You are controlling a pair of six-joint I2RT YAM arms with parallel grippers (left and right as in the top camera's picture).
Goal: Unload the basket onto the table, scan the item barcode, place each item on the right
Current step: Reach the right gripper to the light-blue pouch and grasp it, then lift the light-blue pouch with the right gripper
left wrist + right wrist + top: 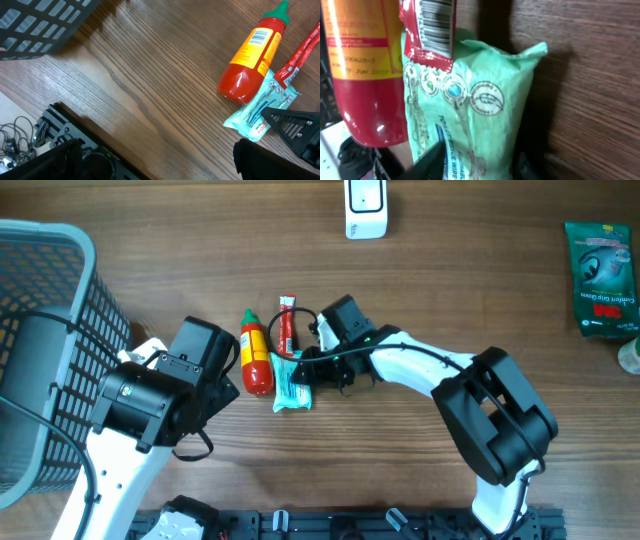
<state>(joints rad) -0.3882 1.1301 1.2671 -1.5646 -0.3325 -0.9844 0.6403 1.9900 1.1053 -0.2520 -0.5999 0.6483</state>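
The wooden table [480,280] fills the overhead view. A dark mesh basket [45,330] takes up its 9 o'clock edge.

The left gripper [157,152] hangs at about 8 o'clock from the middle. Its jaws are spread wide and hold nothing. The right gripper [305,372] reaches in from 5 o'clock to the centre. Its fingers [432,160] stand on either side of the wipes packet. I cannot tell whether they press on the packet or only flank it.

A green bag [600,275] lies flat far out at 2 o'clock, right beside a white round object.

A red sauce bottle [256,355] with a yellow label lies on its side just left of centre. Its green cap points to 12 o'clock.

The pale green wipes packet [290,385] lies flat at the centre. It touches the bottle's base on its 9 o'clock side.

A white scanner [365,208] sits at 12 o'clock by the table's far edge.

A thin red stick pack [286,325] lies just beside the bottle. Its lower end, printed with a barcode, overlaps the top of the wipes packet.
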